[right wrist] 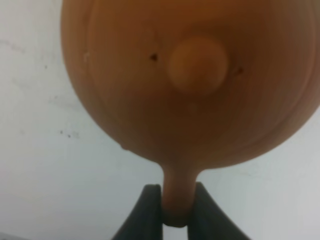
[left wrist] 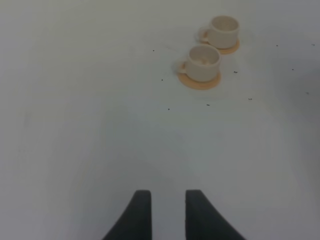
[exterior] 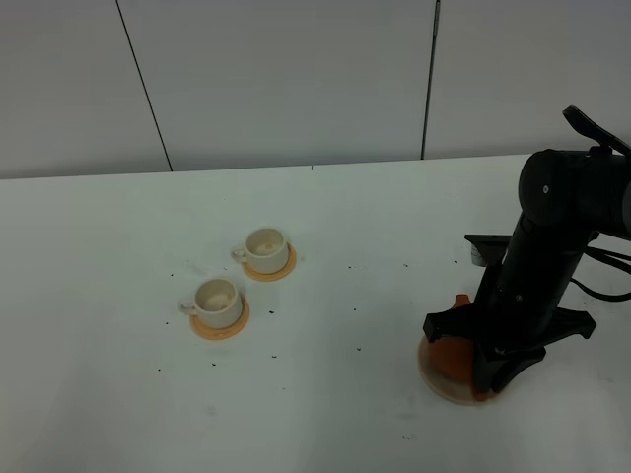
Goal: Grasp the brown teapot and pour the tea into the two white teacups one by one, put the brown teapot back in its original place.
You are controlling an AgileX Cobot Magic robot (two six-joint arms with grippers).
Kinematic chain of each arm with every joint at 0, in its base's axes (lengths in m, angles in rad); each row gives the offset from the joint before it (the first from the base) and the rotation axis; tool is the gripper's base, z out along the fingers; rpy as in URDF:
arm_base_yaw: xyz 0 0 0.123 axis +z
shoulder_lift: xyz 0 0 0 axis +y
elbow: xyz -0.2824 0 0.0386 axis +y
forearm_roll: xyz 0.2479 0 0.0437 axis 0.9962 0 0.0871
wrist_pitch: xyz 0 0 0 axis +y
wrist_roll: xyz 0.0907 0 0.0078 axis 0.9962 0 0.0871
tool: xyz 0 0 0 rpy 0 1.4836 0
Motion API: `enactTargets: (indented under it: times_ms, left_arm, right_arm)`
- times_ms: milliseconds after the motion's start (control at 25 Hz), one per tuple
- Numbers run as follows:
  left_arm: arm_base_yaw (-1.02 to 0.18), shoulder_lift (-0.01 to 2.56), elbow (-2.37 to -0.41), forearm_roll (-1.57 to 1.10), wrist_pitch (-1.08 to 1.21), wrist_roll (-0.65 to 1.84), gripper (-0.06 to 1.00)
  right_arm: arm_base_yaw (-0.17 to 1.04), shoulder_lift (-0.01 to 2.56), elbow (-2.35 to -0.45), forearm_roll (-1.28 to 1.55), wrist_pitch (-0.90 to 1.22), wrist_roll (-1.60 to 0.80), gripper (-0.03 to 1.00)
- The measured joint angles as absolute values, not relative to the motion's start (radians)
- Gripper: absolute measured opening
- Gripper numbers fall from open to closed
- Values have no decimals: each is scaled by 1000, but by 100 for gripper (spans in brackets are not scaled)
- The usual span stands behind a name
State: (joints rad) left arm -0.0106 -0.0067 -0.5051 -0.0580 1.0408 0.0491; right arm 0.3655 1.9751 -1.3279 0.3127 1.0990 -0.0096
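Note:
The brown teapot (exterior: 455, 351) sits on its pale tan coaster (exterior: 439, 381) at the right, mostly hidden behind my right arm. In the right wrist view the teapot (right wrist: 195, 75) fills the frame, lid knob showing, and my right gripper (right wrist: 176, 210) is shut on its straight handle (right wrist: 177, 197). The two white teacups stand on orange coasters left of centre: one nearer the back (exterior: 266, 249), one nearer the front (exterior: 217, 302). They also show in the left wrist view (left wrist: 223, 31) (left wrist: 203, 62). My left gripper (left wrist: 163, 210) hangs over bare table, jaws slightly apart, holding nothing. No tea is visible.
The white table (exterior: 325, 414) carries scattered small dark specks. A grey panelled wall (exterior: 296, 79) stands behind it. My right arm (exterior: 552, 256) rises above the teapot at the right edge.

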Motion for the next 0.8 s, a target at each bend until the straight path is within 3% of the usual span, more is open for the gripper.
enactTargets:
  times_ms: [400,640,800]
  left_arm:
    - [-11,-7,-505,-58,1041,49,24]
    - [-11,-7,-505,-58,1041,49,24]
    - [-11,-7,-505,-58,1041,49,24]
  right_arm:
    - [366,1978,-1328,313,1099,-8,11]
    - [366,1982,-1328,296,1098,14,28]
    - [366,1982,-1328,281,1095,41,33]
